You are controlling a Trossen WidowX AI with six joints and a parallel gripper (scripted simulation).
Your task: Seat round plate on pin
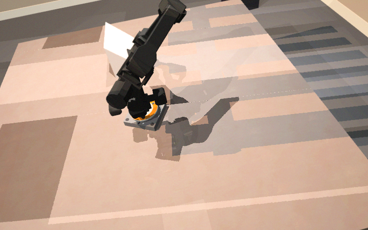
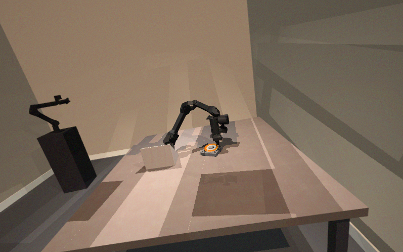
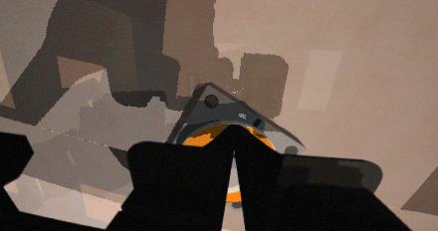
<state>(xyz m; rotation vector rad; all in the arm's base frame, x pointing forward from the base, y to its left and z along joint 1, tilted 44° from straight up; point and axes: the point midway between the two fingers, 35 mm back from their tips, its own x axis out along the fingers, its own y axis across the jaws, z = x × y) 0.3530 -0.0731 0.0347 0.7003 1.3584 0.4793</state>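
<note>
- Top view looks steeply down from high above the shut jaws.
- Exterior view stands far off, facing them across the table (image 2: 234,194).
- Wrist view peers closely along the jaws; all share the base (image 3: 221,109).

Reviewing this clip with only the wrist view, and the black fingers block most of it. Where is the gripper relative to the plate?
Observer: In the exterior view, the gripper points straight down, its tip at the right edge of the orange-ringed plate.
Operator: Are the fingers spread?
Observer: No, shut with nothing between them; from the top, the gripper hides most of the plate.
Operator: Anything else on the table?
Observer: A pale box stands left of the grey base, near the arm's foot.
</note>
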